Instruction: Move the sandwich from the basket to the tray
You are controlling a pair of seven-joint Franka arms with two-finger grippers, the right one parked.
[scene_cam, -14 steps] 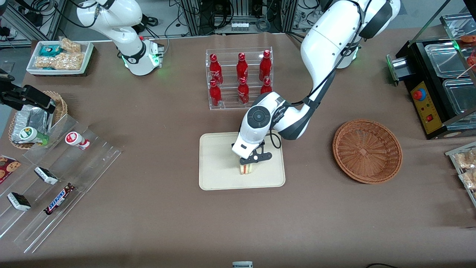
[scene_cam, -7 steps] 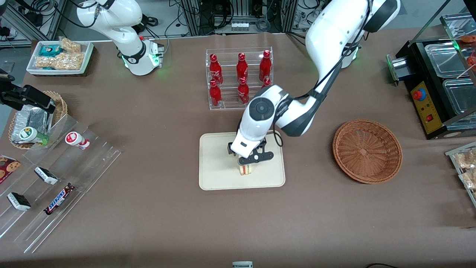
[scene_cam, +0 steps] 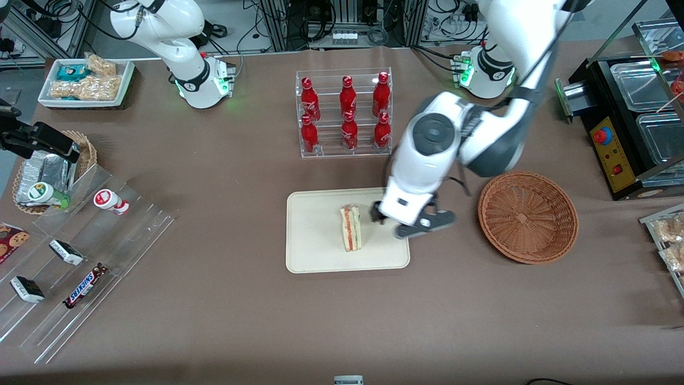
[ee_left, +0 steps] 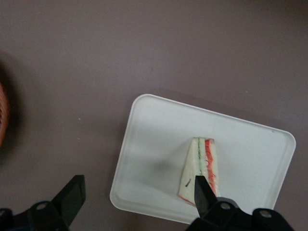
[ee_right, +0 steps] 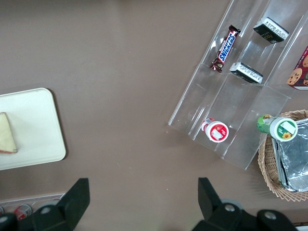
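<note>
Brown table (scene_cam: 224, 321), tray (scene_cam: 315, 256), basket (scene_cam: 528, 216), hand (scene_cam: 409, 224) above tray edge

In the wrist view the basket (ee_left: 2, 115) is cut to a sliver — the pincer (ee_left: 137, 192) shows only fingertips.

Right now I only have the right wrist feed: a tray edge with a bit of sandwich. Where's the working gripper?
Observer: The gripper hangs open over the tray edge nearest the basket, holding nothing.
Operator: Sandwich fully on the tray?
Observer: Yes, the sandwich lies wholly inside the rim, layers showing, about mid-tray.
Operator: Anything left in the basket?
Observer: No, only bare wicker shows inside it.
</note>
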